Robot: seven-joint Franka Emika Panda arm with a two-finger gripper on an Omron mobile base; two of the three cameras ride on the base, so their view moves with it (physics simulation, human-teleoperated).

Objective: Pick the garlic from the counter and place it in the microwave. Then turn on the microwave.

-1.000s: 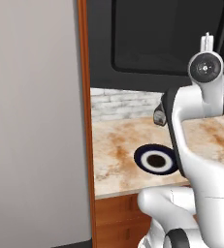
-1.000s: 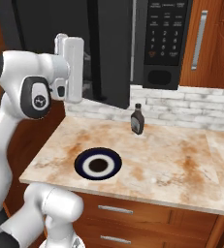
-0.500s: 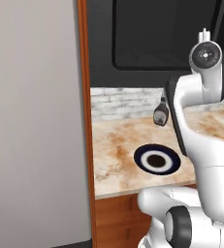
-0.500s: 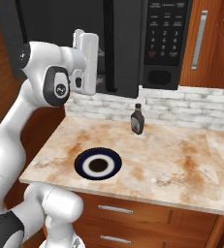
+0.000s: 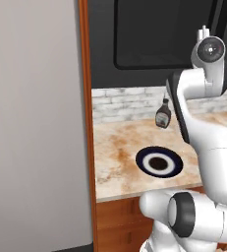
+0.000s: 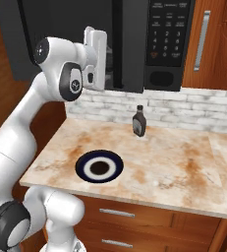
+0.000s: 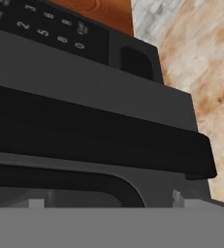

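A white arm [image 5: 203, 142] rose from the lower right, its wrist up against the black microwave [image 5: 154, 39]. Below it a dark bottle [image 5: 162, 114] stood on the marbled table [image 5: 117, 157] near the brick wall [image 5: 125, 103]. A dark-rimmed plate [image 5: 158, 161] lay nearer the front edge, apart from the bottle. A grey panel [image 5: 34, 123] filled the left.

- The microwave [image 7: 84, 111] has a button panel [image 7: 45, 29]; in the hand view the digits 2, 3, 5, 6, 8, 9 and 0 read on its keys, rolled sideways.
- A small word sits beside those digits, too blurred to read.
- In the right base view the same panel [image 6: 168, 34] shows pale key markings, with the digits 0 to 9 readable.
- The bottle [image 6: 139, 121] carries a label; nothing on it is legible.
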